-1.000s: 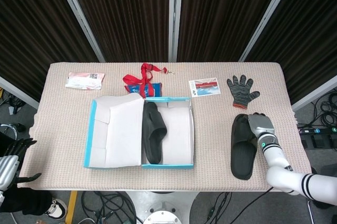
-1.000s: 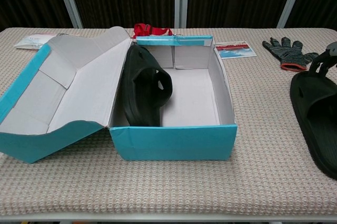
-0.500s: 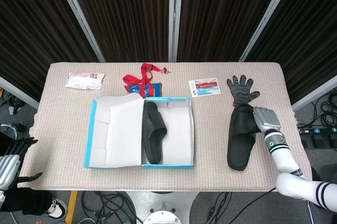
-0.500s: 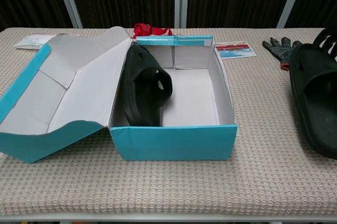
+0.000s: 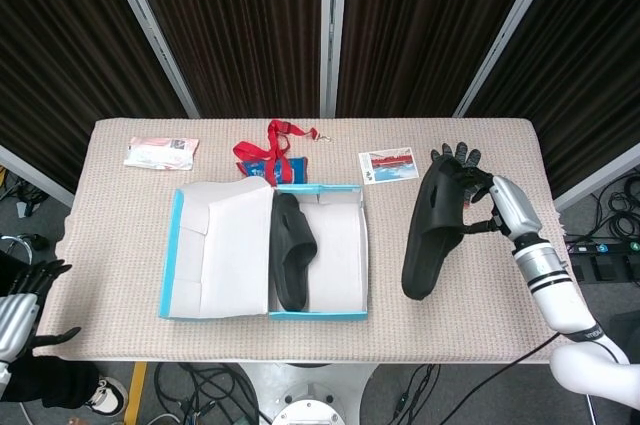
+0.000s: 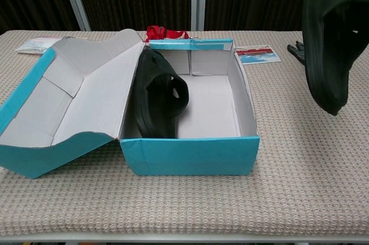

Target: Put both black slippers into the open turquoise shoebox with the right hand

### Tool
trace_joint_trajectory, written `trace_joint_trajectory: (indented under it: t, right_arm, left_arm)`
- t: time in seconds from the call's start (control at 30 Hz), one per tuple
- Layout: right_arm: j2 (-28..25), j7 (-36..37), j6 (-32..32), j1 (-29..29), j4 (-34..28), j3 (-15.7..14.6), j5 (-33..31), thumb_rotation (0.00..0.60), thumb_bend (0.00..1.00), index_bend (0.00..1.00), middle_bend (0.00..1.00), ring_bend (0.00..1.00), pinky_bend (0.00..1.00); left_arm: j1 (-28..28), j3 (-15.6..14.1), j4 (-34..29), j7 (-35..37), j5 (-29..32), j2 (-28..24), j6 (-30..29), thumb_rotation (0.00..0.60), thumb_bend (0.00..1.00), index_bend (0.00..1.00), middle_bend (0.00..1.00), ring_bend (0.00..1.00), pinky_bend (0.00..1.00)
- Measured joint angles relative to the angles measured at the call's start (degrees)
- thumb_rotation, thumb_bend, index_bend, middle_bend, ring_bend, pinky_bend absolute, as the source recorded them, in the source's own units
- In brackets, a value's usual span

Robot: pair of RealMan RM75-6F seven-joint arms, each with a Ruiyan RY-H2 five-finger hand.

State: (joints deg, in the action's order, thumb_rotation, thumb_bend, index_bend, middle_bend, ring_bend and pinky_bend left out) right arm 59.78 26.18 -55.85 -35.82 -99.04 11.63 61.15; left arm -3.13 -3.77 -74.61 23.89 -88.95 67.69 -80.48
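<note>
The right hand (image 5: 497, 203) is up over the right side of the worktop (image 5: 120, 245), its forearm reaching in from the lower right corner and angled toward the middle. Its fingers (image 5: 474, 185) are curled round the upper end of a black slipper (image 5: 430, 230), which hangs from that grip clear of the cloth, its lower end pointing down and toward the front edge. From the chest view the same slipper (image 6: 330, 37) dangles high on the right, its open upper side turned toward the camera; the hand itself is mostly cut off by the frame there.

The turquoise shoebox (image 5: 318, 245) sits open near the centre, well to the left of the lifted slipper, with its lid (image 5: 218, 245) folded out flat on its left side. The other black slipper (image 5: 291, 250) is already inside, tilted on edge against the left wall of the box, leaving the right part of the box floor bare.

Behind the right hand a dark knitted glove (image 5: 457, 159) lies on the cloth, partly covered by the raised slipper. A small picture card (image 5: 387, 165) lies beside it, a red lanyard (image 5: 270, 150) rests just behind the box, and a white packet (image 5: 161, 151) sits at the far left.

The left hand (image 5: 22, 310) is down off the left front corner, away from everything, its fingers spread and holding nothing.
</note>
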Motion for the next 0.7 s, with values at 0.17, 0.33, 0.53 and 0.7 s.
trace_joint_trajectory:
  t: [0.17, 0.33, 0.53, 0.7]
  right_arm:
    - [3.0, 13.82, -0.13, 0.38, 2.2, 2.74, 9.2, 0.6, 0.14, 0.73, 0.62, 0.38, 0.44]
    - [10.55, 22.24, -1.28, -0.84, 7.22, 3.98, 16.53, 0.6, 0.13, 0.73, 0.62, 0.38, 0.44]
    - [19.48, 30.26, -2.79, -3.58, 14.93, 3.98, 21.97, 0.6, 0.13, 0.73, 0.62, 0.38, 0.43]
    - [24.1, 32.23, -2.52, -5.89, 20.62, 3.41, 23.29, 0.6, 0.13, 0.73, 0.62, 0.38, 0.43]
  left_arm:
    - [0.12, 0.44, 0.15, -0.12, 0.48, 0.16, -0.35, 0.6, 0.06, 0.13, 0.08, 0.0, 0.05]
    - [0.56, 0.48, 0.53, -0.28, 0.66, 0.29, -0.85, 0.6, 0.06, 0.13, 0.08, 0.0, 0.05]
    - [0.99, 0.8, 1.81, -0.18, 1.17, 0.64, -1.41, 0.6, 0.06, 0.13, 0.08, 0.0, 0.05]
    - [1.35, 1.21, 2.66, 0.02, 1.78, 0.9, -1.8, 0.6, 0.06, 0.13, 0.08, 0.0, 0.05]
